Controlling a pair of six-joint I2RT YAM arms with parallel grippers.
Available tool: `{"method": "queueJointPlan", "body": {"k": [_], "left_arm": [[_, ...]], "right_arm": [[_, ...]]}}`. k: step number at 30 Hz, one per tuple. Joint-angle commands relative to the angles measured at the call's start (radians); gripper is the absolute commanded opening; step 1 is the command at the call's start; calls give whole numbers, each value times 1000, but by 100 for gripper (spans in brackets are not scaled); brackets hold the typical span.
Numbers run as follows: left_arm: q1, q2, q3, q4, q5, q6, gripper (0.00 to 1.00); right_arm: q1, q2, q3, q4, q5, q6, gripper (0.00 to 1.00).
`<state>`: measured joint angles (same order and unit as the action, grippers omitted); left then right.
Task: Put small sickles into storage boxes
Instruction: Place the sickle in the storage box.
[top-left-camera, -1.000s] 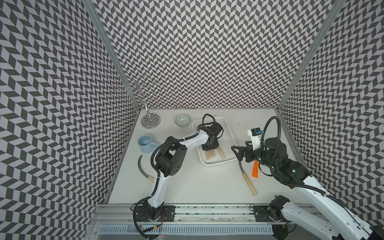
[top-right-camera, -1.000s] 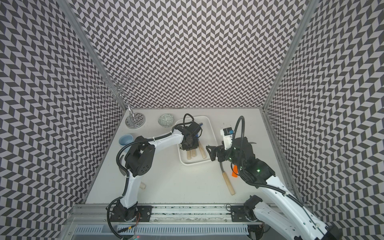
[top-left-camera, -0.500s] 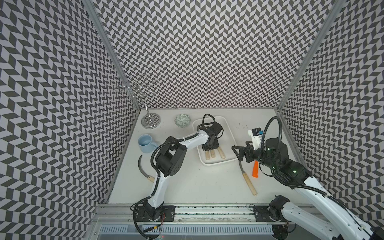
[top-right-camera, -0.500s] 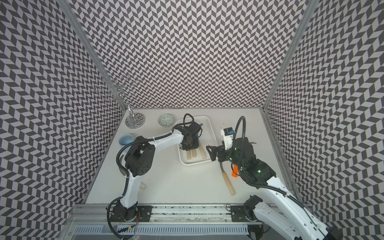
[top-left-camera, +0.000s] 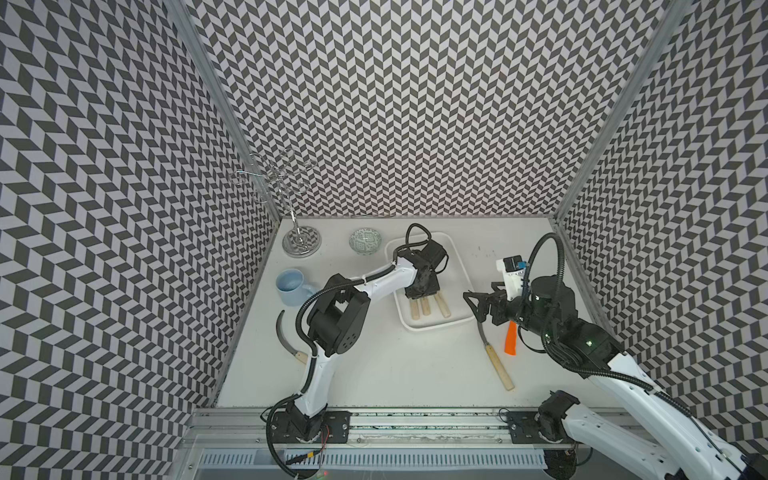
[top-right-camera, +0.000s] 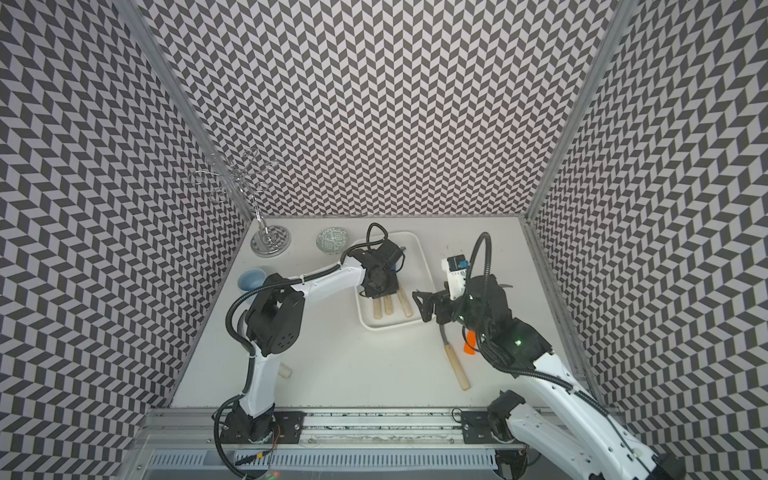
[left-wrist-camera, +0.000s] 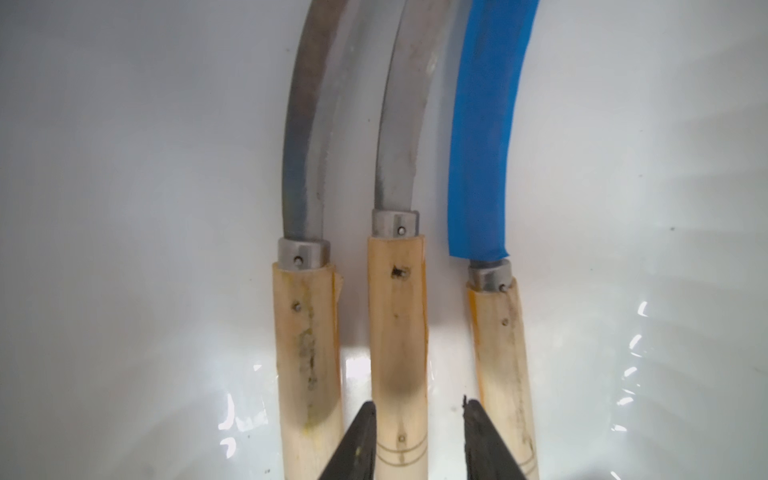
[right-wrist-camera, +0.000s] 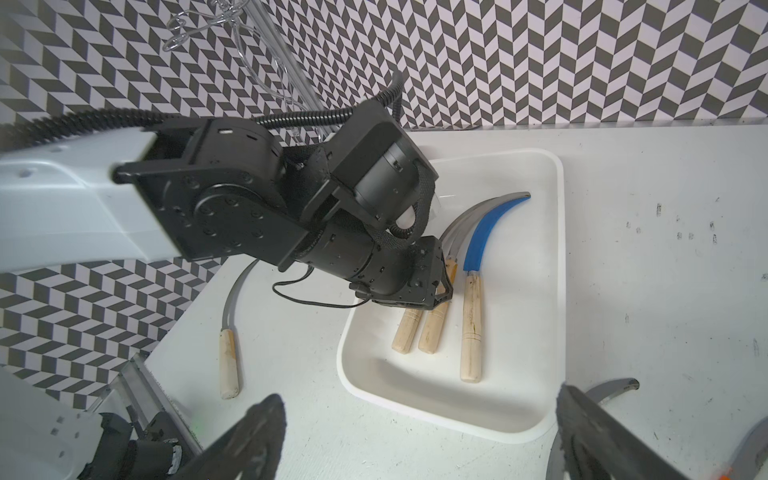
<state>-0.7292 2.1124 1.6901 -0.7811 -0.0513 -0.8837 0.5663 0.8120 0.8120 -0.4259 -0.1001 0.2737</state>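
Three small sickles lie side by side in the white storage box (top-left-camera: 436, 328) (top-right-camera: 390, 326) (right-wrist-camera: 559, 249), two grey-bladed and one blue-bladed (left-wrist-camera: 482, 124) (right-wrist-camera: 490, 226). My left gripper (top-left-camera: 424, 296) (top-right-camera: 384, 293) (left-wrist-camera: 417, 403) is low over them, open a little around the middle handle (left-wrist-camera: 397, 332). One finger touches it and a gap shows at the other. My right gripper (top-left-camera: 473, 307) (top-right-camera: 422, 307) (right-wrist-camera: 417, 399) hangs wide open and empty by the box's near right corner. Below it on the table lie a wooden-handled sickle (top-left-camera: 498, 368) (top-right-camera: 456, 368) and an orange-handled one (top-left-camera: 510, 338) (top-right-camera: 469, 345). Another sickle (top-left-camera: 284, 338) (right-wrist-camera: 230, 361) lies at the left.
A light-blue mug (top-left-camera: 291, 284), a small patterned bowl (top-left-camera: 365, 241) and a wire stand (top-left-camera: 301, 241) sit at the back left. Patterned walls close in three sides. The left arm's elbow (top-left-camera: 336, 320) rises over the table's left half.
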Motion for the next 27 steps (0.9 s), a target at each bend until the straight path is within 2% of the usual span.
{"method": "queueJointPlan", "body": {"k": [1,5,11,19,27], "left_arm": [[-12,-53,31,-23,-24,-3,37],[-17,-84,20,-30,-42,5,38],[-18,-145,-18,-25,-53,12,50],[-16,-273,-38,-62,-86,16,97],[-19,-488,-192,-39,-70,-15,100]], "right_arm": [[1,-5,-8,25,17,2,100],[1,-2,-4,23,20,2,100],[2,4,2,17,33,3,100],[0,20,13,2,58,3,100],[0,63,33,-49,101,35,100]]}}
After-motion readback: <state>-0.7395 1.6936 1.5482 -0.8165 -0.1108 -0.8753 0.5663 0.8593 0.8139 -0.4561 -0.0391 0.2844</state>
